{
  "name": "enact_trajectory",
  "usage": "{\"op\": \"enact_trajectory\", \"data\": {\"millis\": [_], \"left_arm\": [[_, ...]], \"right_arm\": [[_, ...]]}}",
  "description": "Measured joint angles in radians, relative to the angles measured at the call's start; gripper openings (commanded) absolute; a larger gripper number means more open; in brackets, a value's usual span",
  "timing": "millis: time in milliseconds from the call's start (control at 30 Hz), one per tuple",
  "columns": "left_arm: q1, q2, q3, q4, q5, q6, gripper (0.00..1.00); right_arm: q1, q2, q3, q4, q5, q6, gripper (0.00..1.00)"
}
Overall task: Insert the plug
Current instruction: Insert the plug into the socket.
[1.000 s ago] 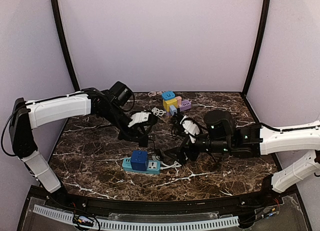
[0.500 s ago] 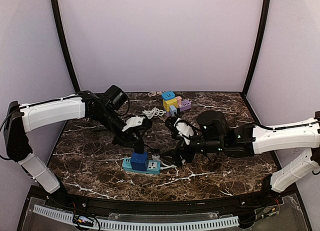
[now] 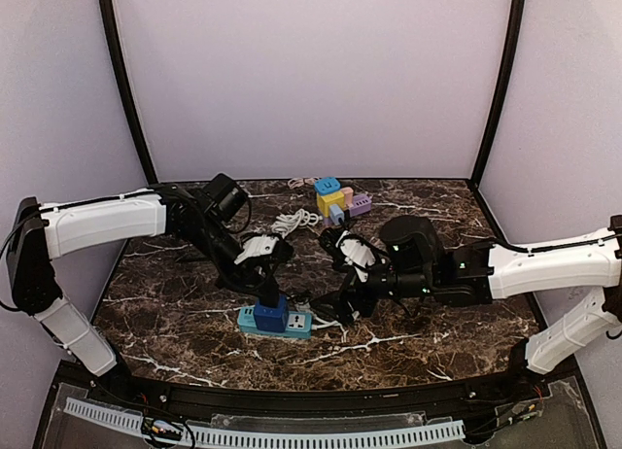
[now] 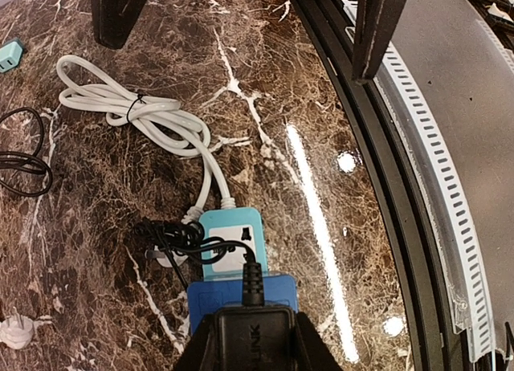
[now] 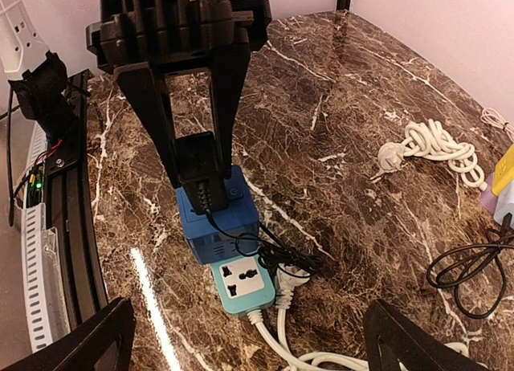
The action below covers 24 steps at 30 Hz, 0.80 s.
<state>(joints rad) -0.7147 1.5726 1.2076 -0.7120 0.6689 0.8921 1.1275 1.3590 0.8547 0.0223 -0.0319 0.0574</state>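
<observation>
The plug [image 5: 198, 172] is black, adapter [image 5: 220, 223] blue, power strip [image 5: 243, 285] teal, table [image 5: 345, 106] white-veined brown.

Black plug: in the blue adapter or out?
Apparently in: the black plug, held by the left end effector, sits flush on the blue adapter, no prongs showing. Full seating: cannot tell.
</observation>
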Motion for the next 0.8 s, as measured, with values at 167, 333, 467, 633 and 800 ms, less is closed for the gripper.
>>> {"op": "enact_trajectory", "data": {"millis": [167, 333, 467, 633, 800], "left_arm": [[0.000, -0.004, -0.015, 0.019, 0.004, 0.020, 0.01], [0.000, -0.037, -0.068, 0.081, -0.009, 0.021, 0.01], [0.000, -0.072, -0.120, 0.138, -0.023, 0.021, 0.01], [-0.003, -0.114, -0.190, 0.205, -0.029, 0.019, 0.01], [-0.010, -0.118, -0.201, 0.214, -0.032, 0.010, 0.01]], "right_arm": [[0.000, -0.002, 0.000, 0.000, 0.001, 0.000, 0.99], [0.000, -0.004, 0.000, 0.000, 0.002, 0.000, 0.99], [0.000, -0.004, 0.000, 0.000, 0.002, 0.000, 0.99], [0.000, -0.004, 0.000, -0.001, 0.003, 0.000, 0.99], [0.000, -0.003, 0.001, -0.001, 0.003, -0.003, 0.99]]}}
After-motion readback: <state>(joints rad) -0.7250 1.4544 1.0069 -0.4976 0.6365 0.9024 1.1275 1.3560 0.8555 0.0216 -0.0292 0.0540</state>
